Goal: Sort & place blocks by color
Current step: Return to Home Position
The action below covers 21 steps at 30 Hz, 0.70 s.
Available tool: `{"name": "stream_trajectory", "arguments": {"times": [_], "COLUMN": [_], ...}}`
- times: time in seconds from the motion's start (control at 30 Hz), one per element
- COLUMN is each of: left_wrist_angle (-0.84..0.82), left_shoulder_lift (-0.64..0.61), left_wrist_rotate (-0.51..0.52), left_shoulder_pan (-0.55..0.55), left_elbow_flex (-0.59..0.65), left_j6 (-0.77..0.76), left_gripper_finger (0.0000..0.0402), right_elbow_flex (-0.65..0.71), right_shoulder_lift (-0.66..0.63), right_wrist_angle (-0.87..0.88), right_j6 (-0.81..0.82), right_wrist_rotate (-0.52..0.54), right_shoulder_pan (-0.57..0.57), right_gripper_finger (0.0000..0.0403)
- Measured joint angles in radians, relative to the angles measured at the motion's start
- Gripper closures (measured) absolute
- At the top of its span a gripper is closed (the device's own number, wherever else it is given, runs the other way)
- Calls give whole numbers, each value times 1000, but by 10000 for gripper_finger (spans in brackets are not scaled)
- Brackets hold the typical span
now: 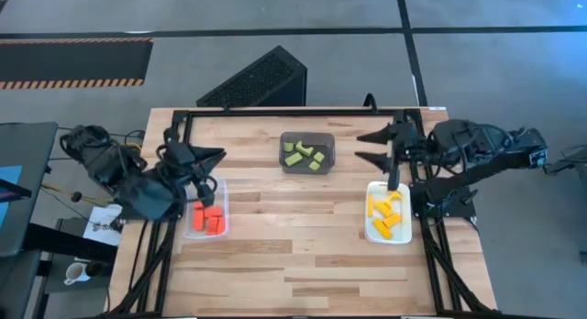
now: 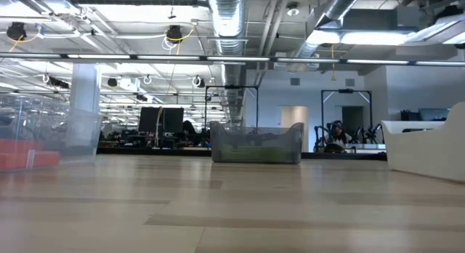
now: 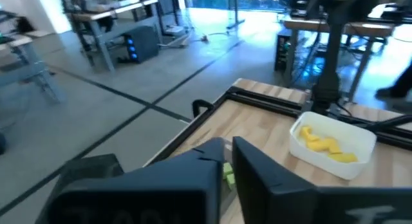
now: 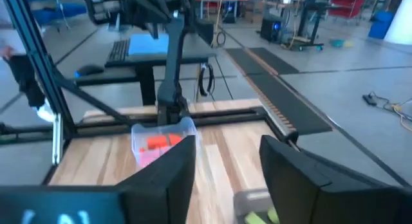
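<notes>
All blocks sorted by colour.
The right tool gapes empty near the yellow blocks; the left tool, seemingly almost closed, empty, by the red blocks.

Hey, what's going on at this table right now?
Everything looks sorted by colour: red blocks in the clear bin, green blocks in the dark grey bin, yellow blocks in the white bin. No loose block shows on the table. The left gripper and right gripper hang near the table's sides, holding nothing.
</notes>
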<state>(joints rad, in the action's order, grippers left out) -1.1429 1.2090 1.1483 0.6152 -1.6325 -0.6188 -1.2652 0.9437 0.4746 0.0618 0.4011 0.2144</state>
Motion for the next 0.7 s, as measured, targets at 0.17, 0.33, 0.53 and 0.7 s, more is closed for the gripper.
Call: {"name": "stream_trajectory", "arguments": {"times": [0.17, 0.33, 0.53, 0.7], "left_wrist_angle": [271, 538, 688, 763], "left_shoulder_lift": [13, 110, 180, 152], "left_wrist_rotate": [-219, -578, -713, -816], "left_shoulder_pan": [-130, -276, -418, -521], "left_elbow_flex": [1, 2, 3, 3], "left_j6": [295, 542, 666, 693], "left_gripper_finger": [396, 400, 401, 401], "right_elbow_flex": [0, 0, 0, 0], "right_shoulder_lift": [-37, -44, -67, -153], "right_wrist_angle": [94, 119, 98, 15], "right_j6": [-18, -22, -94, -164], "right_wrist_rotate": [-70, -157, -268, -325], "right_shoulder_pan": [-74, -118, -145, -204], "right_gripper_finger": [246, 294, 336, 362]}}
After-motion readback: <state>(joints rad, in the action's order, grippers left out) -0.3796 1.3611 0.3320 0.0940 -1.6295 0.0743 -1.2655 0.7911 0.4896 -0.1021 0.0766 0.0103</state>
